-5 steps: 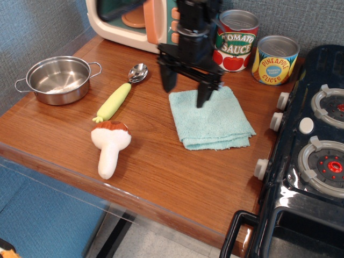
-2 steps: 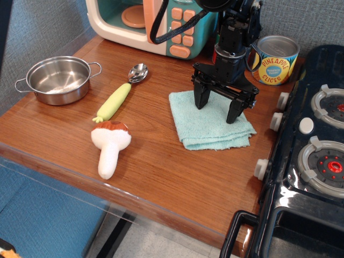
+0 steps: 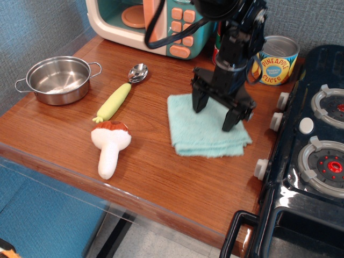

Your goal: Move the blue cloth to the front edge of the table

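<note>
A steel pot (image 3: pixel 58 79) sits at the far left of the table (image 3: pixel 161 172). Right of it lie a spoon (image 3: pixel 137 72), a yellow-green toy vegetable (image 3: pixel 113 102) and a plush mushroom (image 3: pixel 110 144), the mushroom nearest the front edge. A toy microwave (image 3: pixel 145 21) stands at the back. The cloth (image 3: pixel 207 134) lies flat in the middle of the table, between the mushroom and the stove (image 3: pixel 306 156), well back from the front edge (its near hem looks a little rumpled). The gripper (image 3: pixel 214 114) is over the cloth's far half, fingers spread wide, with both fingertips down at the fabric; whether they press into it is hard to tell, and nothing is pinched between them. Behind the arm stands a pineapple can (image 3: pixel 275 59), with another can (image 3: pixel 218 45) mostly hidden by the arm.
</note>
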Robot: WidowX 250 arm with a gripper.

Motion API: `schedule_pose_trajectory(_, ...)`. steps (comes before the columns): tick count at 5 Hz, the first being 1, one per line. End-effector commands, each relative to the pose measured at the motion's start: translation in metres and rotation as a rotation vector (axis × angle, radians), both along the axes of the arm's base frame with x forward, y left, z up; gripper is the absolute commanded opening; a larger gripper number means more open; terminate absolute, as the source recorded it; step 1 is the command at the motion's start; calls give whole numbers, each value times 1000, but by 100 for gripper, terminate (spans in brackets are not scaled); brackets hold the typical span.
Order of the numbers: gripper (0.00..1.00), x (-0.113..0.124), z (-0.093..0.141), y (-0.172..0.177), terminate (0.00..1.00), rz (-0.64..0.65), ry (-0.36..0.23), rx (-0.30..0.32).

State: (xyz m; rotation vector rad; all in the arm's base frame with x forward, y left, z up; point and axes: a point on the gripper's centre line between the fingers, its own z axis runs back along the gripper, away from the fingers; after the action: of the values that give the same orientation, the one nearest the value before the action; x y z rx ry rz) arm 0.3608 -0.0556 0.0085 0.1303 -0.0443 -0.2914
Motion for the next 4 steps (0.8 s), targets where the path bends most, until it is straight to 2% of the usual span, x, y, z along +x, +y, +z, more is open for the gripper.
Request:
schedule_pose_trajectory(1, 100, -70, 9, -25, 0, -157, 17, -25)
schedule_pose_trajectory(2, 100, -97, 14, -25, 0, -174, 26, -50)
schedule_pose_trajectory(3, 100, -107, 14, -20, 0, -185, 29, -44)
schedule_pose_trajectory(4, 100, -92, 27, -14, 0, -165, -31, -68)
